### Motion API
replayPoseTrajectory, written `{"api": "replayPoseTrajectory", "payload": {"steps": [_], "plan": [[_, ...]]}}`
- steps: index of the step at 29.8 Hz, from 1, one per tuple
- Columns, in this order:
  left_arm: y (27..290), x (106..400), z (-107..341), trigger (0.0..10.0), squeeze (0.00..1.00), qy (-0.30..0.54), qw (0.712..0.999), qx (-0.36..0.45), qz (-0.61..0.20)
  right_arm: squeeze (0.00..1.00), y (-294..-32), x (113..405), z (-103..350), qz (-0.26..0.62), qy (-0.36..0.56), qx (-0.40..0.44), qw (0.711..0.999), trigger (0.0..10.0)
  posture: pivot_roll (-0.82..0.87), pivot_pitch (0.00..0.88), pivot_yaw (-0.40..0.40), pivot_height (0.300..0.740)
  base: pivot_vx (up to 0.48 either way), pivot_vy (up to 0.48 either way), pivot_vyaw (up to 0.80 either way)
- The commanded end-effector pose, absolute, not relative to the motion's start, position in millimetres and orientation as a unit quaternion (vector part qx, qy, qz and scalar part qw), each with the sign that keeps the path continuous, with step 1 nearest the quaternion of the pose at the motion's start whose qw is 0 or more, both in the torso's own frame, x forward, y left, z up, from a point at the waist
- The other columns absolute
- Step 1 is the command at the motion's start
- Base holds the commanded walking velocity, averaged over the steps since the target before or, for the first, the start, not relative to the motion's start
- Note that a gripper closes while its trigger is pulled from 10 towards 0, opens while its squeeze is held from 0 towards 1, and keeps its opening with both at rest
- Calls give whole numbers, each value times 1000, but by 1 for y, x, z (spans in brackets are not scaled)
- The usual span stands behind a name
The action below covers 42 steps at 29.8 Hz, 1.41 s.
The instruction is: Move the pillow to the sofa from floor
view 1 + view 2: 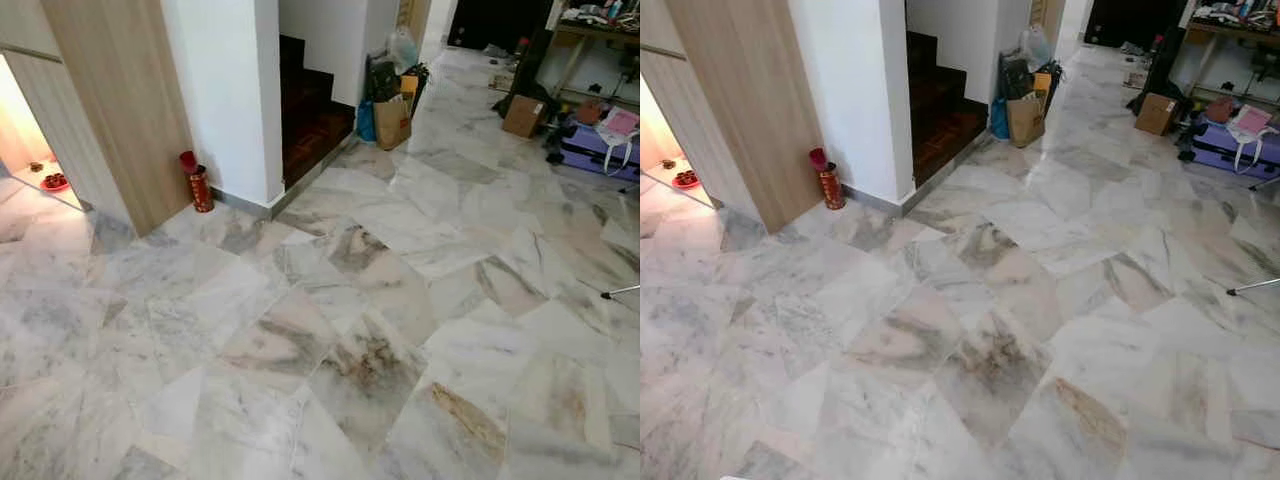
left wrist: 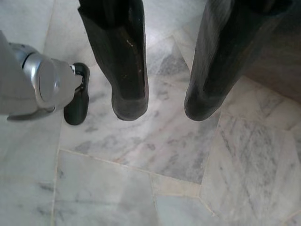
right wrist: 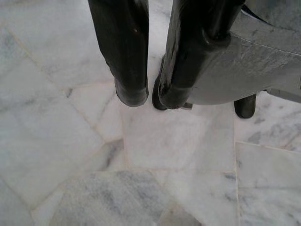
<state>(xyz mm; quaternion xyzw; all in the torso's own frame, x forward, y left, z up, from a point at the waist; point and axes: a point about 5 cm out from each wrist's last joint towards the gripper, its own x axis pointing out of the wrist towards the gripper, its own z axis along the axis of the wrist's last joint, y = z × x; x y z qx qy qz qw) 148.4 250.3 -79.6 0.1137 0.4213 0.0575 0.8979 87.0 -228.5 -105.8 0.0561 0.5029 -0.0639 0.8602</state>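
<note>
Floor (image 1: pixel 400 300) — one red canister (image 1: pixel 197 185), one cardboard box (image 1: pixel 522 115), one suitcase (image 1: pixel 590 152)

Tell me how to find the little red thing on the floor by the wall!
Look at the white wall beside the dark stairs. At its foot, where it meets the wooden panel, a small red canister stands upright on the marble floor. It is the one red thing there; the brown bag stands right beside the stairs.
</note>
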Motion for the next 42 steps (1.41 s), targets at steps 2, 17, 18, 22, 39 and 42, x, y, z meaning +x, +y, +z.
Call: {"api": "replayPoseTrajectory", "payload": {"steps": [2,17,18,22,39,42], "plan": [[245,172,-77,10000,0,446,891,13,82,0,-196,192,-78,-74,426,121,893,10000,159,9,-36,740,0,0,800],[235,160,-84,10000,0,463,883,21,69,0,-208,179,-82,-94,433,117,889,10000,129,51,-38,740,0,0,800],[233,159,-85,10000,0,465,882,19,70,0,-209,180,-81,-94,432,116,889,10000,124,53,-38,740,0,0,800],[226,153,-89,10000,0,471,880,11,69,0,-213,184,-79,-98,424,118,892,10000,105,56,-43,740,0,0,800],[234,158,-85,10000,0,466,881,22,74,0,-213,189,-76,-92,422,120,894,10000,116,14,-38,740,0,0,800],[235,161,-84,10000,0,464,882,24,73,0,-210,186,-79,-91,427,122,892,10000,116,12,-39,740,0,0,800]]}}
